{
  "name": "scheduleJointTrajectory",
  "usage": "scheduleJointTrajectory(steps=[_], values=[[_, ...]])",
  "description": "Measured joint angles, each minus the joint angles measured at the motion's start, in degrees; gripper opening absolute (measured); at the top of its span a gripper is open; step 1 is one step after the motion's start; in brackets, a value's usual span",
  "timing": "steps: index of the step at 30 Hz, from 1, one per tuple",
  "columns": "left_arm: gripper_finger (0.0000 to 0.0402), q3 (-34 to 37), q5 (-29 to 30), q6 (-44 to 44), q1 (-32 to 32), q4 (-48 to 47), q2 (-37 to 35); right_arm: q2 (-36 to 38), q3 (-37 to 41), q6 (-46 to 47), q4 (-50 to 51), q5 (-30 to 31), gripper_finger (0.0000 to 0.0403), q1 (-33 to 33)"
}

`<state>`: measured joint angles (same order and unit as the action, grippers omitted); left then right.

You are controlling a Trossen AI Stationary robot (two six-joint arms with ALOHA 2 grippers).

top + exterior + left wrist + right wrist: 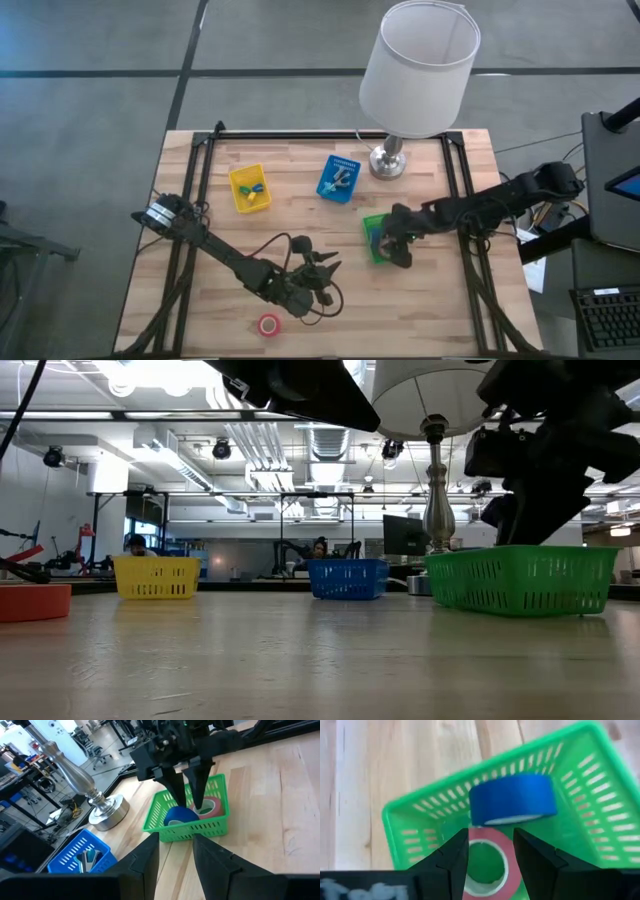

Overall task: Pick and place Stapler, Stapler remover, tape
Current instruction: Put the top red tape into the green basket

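The green basket (375, 238) stands right of the table's middle. In it a blue tape roll (512, 800) lies tilted, against a red roll (487, 870) that lies flat on the basket's floor. My right gripper (490, 852) is open and empty just above these rolls, fingers pointing down; it also shows in the left wrist view (186, 790). Another red tape roll (269, 324) lies flat on the table near the front edge. My left gripper (175, 857) is open and empty above the table's middle front (322, 272), facing the green basket (190, 820).
A yellow tray (250, 188) and a blue tray (338, 178), each with small items inside, stand toward the far edge. A lamp (415, 70) with a metal base (387, 160) stands behind the green basket. Bare wood lies at the near right (420, 310).
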<state>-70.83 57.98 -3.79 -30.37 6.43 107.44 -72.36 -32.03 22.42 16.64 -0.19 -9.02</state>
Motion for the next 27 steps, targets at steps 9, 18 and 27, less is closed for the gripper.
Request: scheduleJointTrajectory(steps=[9,18,27], values=[[0.0122,-0.02,-0.14,0.13,-1.33,-1.05,-2.67,5.05,-0.21,0.07,-1.05,0.17,0.015,-2.21],[0.0122,-0.04,-8.71,-22.82,-4.19,-23.27,-8.85,6.35,0.05,-0.11,-7.01,0.3,0.015,-7.97],[0.0122,0.43,-30.1,-68.18,-4.35,-60.81,-8.33,5.86,0.32,-0.63,-12.06,0.62,0.015,-11.39]])
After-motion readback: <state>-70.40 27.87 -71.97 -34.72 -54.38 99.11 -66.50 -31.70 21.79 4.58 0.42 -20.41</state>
